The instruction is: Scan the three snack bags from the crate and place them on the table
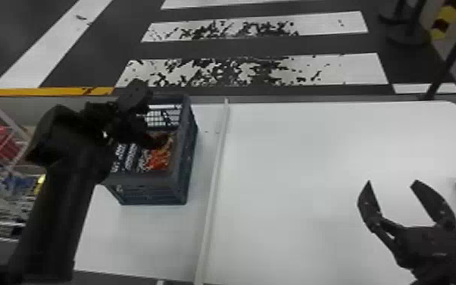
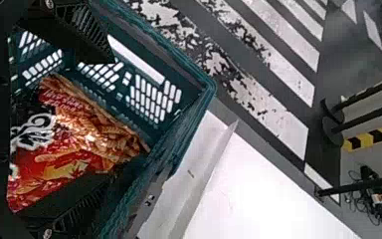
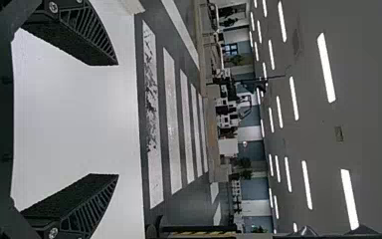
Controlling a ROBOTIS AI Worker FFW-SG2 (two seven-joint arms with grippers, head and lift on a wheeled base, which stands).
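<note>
The bag (image 2: 84,144) lies in the crate (image 1: 183,182) at the table's (image 1: 295,170) far left corner, between the left gripper's (image 1: 157,124) widely spread fingers; contact is unclear. The right gripper (image 1: 391,182), also wide apart, hangs toward the right edge.

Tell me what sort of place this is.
Probably an indoor lab or demo hall, mocked up like a checkout: rows of ceiling lights, crosswalk-style floor stripes, and a crate of snack bags on a white table.
</note>
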